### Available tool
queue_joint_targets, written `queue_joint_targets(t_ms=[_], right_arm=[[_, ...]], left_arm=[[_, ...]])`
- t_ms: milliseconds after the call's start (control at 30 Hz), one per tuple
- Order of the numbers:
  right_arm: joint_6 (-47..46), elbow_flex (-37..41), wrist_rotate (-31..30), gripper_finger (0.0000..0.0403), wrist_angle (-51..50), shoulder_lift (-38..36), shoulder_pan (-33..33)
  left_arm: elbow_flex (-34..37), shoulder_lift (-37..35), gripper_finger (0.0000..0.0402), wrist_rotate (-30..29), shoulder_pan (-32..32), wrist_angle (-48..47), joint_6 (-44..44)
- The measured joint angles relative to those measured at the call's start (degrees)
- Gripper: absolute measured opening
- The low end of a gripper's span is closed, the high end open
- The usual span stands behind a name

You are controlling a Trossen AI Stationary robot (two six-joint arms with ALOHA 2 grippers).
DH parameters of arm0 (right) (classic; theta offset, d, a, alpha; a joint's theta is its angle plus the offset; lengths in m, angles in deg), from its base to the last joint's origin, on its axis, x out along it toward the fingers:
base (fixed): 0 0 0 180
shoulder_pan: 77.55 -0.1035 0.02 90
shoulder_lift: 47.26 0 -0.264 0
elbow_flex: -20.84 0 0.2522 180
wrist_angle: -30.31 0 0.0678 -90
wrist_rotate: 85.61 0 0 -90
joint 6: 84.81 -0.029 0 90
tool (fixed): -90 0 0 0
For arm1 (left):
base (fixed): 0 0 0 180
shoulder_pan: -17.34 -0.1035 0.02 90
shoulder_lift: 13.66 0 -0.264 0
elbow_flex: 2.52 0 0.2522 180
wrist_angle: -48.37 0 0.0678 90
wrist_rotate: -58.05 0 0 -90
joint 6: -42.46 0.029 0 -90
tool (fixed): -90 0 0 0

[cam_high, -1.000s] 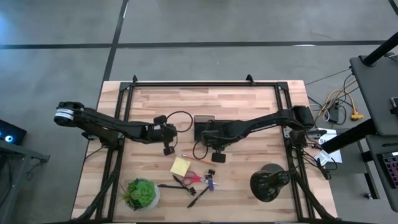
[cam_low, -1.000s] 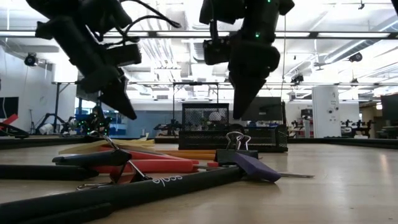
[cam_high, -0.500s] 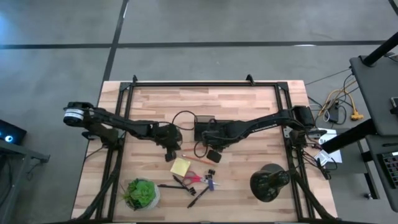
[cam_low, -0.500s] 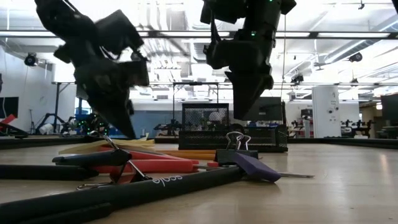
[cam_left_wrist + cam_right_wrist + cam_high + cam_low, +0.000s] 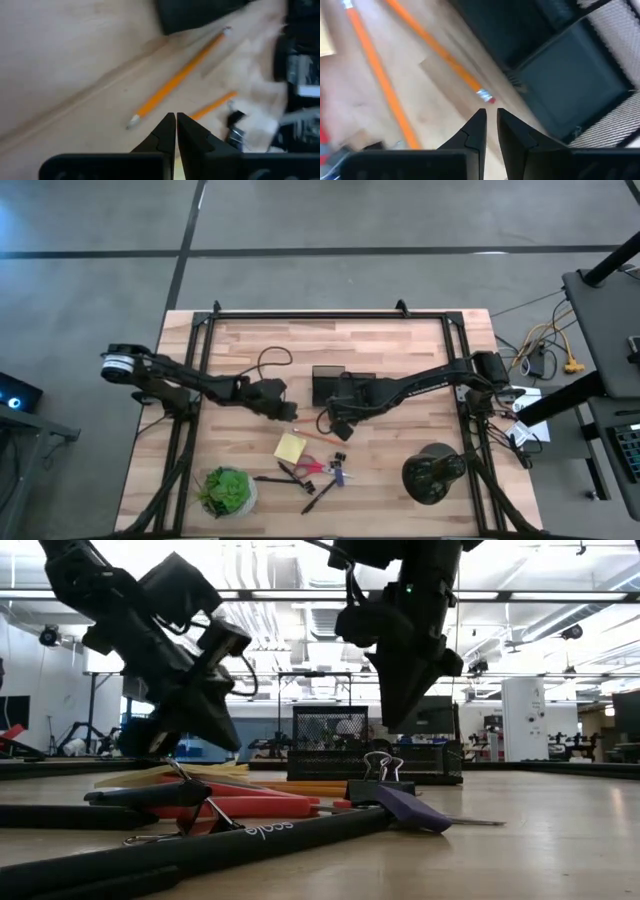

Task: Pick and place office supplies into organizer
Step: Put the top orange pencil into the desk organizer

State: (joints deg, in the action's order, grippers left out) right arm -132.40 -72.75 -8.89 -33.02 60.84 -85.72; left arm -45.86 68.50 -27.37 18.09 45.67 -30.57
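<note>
The black mesh organizer (image 5: pixel 328 385) stands mid-table. On the near side of it lie a yellow sticky-note pad (image 5: pixel 290 447), red-handled scissors (image 5: pixel 312 468), black pens (image 5: pixel 318 498) and a clip with a purple piece (image 5: pixel 400 802). Two orange pencils (image 5: pixel 175 82) (image 5: pixel 215 105) lie flat on the wood between the organizer and the pad. My left gripper (image 5: pixel 288 412) hovers shut above the pencils, its tips (image 5: pixel 176 116) over one pencil's point. My right gripper (image 5: pixel 337 426) hangs shut just near of the organizer, over a pencil's eraser end (image 5: pixel 485 96). Neither holds anything.
A green potted plant (image 5: pixel 228 492) stands at the near left. A round black domed object (image 5: pixel 433 472) sits at the near right. The black frame rails (image 5: pixel 190 410) run along both table sides. Bare wood (image 5: pixel 330 340) lies beyond the organizer.
My left gripper has moved toward the table's right, closer to the organizer, and has tipped from pointing down to slanting. My right gripper has stayed almost in place. The supplies have stayed where they were.
</note>
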Motion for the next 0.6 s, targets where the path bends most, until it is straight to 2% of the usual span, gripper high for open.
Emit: queue_joint_targets(t_ms=[100, 300, 367, 500, 600], right_arm=[[0.0, 0.0, -1.9, 0.0038, 0.1, 0.0, 0.0], [0.2, 0.0, -3.6, 0.0038, 0.4, 0.0, -0.1], [0.2, 0.0, -3.7, 0.0038, 0.4, 0.0, -0.1], [1.1, 0.1, -4.0, 0.0038, 0.5, 0.0, -0.1], [1.2, 0.1, -4.9, 0.0038, 0.4, 0.0, -0.1]], left_arm=[[0.4, 0.2, 0.0, -2.2, 0.1, -1.8, -1.6], [0.4, 0.2, 0.0, -2.1, 0.8, -5.3, -1.1], [0.4, 0.2, 0.0, -2.3, 1.5, -6.4, 0.9], [-0.8, 0.0, 0.0, -6.8, 3.0, -6.0, 7.0], [-1.9, 0.6, 0.0, -7.9, 3.0, -5.9, 6.4]])
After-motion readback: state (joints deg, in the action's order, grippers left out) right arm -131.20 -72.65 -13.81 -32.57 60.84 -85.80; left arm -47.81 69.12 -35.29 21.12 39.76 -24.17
